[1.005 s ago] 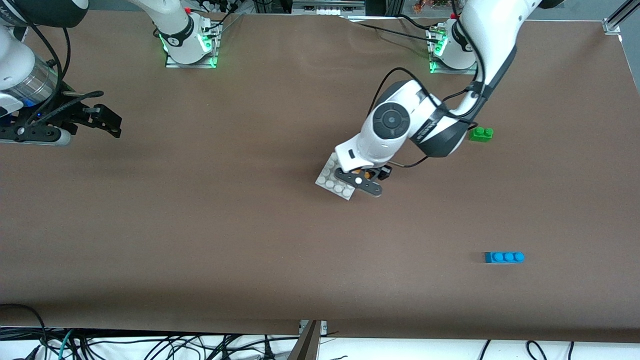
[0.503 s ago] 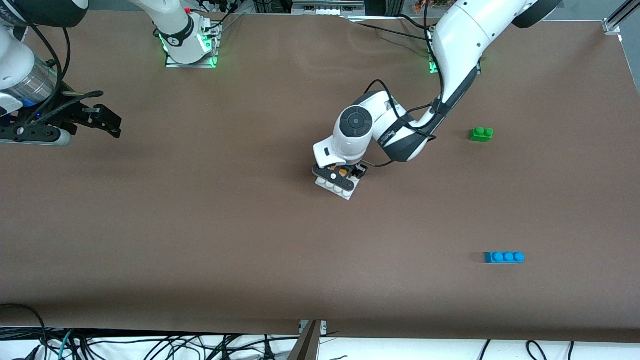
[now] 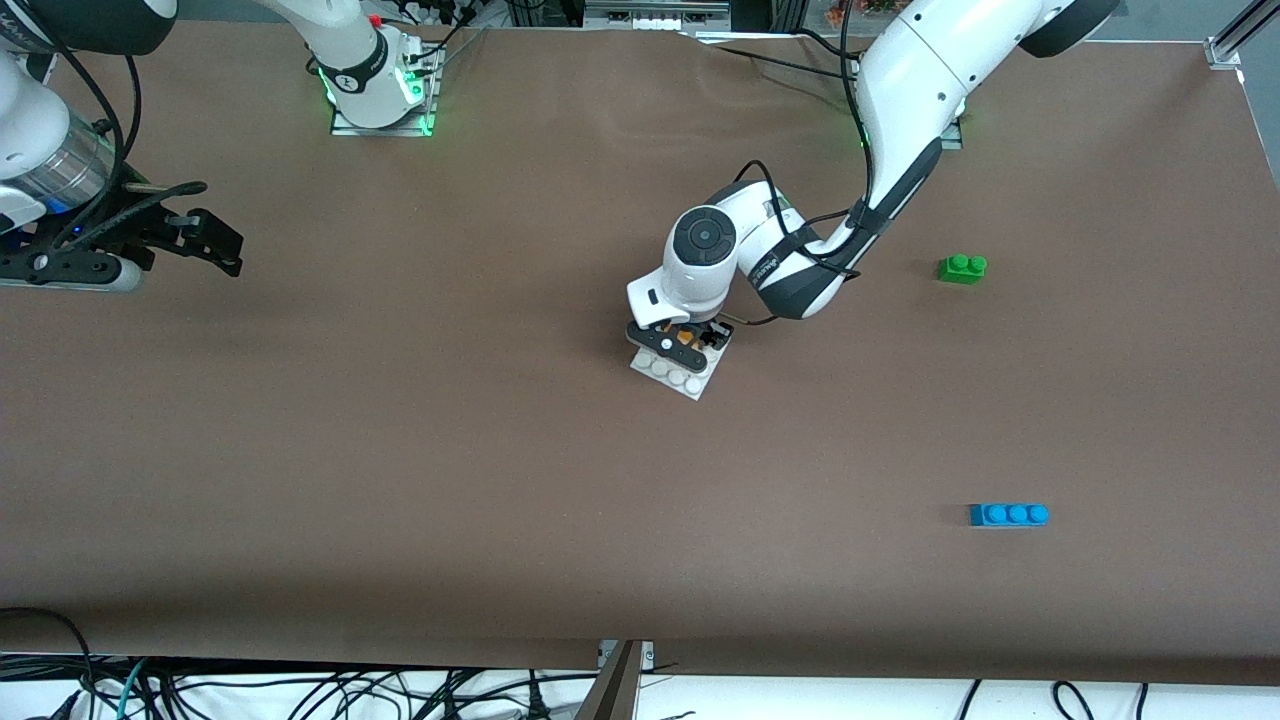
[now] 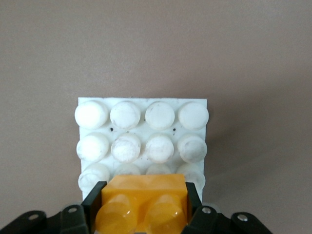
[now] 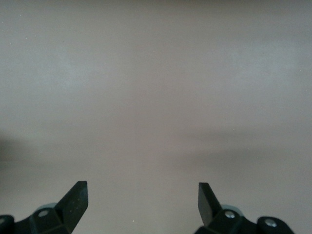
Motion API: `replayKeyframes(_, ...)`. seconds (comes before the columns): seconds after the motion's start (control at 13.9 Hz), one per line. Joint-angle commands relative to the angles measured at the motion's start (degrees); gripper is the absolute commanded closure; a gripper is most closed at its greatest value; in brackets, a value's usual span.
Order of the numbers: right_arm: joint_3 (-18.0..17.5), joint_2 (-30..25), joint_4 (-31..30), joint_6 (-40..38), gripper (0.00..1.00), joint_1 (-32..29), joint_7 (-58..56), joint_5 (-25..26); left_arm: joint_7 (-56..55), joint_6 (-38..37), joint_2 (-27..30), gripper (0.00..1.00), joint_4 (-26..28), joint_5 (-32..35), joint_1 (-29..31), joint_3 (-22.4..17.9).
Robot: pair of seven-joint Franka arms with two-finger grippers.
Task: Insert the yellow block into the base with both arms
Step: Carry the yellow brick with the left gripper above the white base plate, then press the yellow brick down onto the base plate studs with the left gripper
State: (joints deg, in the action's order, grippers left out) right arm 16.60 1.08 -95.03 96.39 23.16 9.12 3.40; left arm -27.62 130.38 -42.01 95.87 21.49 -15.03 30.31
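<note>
In the front view, we see that our left hand [image 3: 688,341] has swung in from the edge of the base [image 3: 683,375] nearest the left arm's end of the tabletop [image 3: 500,450] and now hangs right over the base, covering the rows farther from the camera. That puts the yellow block [image 3: 686,340], pinched between its fingers, above the studs rather than beside them, so we judge the carry is done and the press-down is what remains. The green brick [image 3: 962,268] and blue brick [image 3: 1008,514] lie well apart from the base, toward the left arm's end. Our right hand [image 3: 215,245] waits far from the base, toward the right arm's end. In the left wrist view, the yellow block [image 4: 144,204] sits clamped, square to the base [image 4: 142,139] and overlapping one edge row of studs. In the right wrist view, the right hand's fingers [image 5: 75,197] are spread wide over bare tabletop [image 5: 156,97].
</note>
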Motion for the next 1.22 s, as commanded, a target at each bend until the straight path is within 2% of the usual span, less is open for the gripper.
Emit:
replayKeyframes(0.0, 0.0, 0.5, 1.2, -0.2, 0.00, -0.2, -0.2, -0.3, -1.4, 0.9, 0.5, 0.86, 0.8, 2.0, -0.5, -1.0)
replayKeyframes(0.65, 0.0, 0.5, 1.2, -0.2, 0.00, -0.2, -0.2, -0.3, -3.9, 1.7, -0.3, 0.87, 0.7, 3.7, -1.7, -1.7)
replayKeyframes(0.86, 0.0, 0.5, 1.2, -0.1, 0.00, -0.2, -0.2, -0.3, -4.3, 1.9, -0.8, 0.87, 0.8, 8.1, -1.7, -1.7)
replayKeyframes(1.15, 0.0, 0.5, 1.2, -0.1, 0.00, -0.2, -0.2, -0.3, -5.5, 2.0, -1.1, 0.87, 0.7, 8.5, -1.9, -1.7)
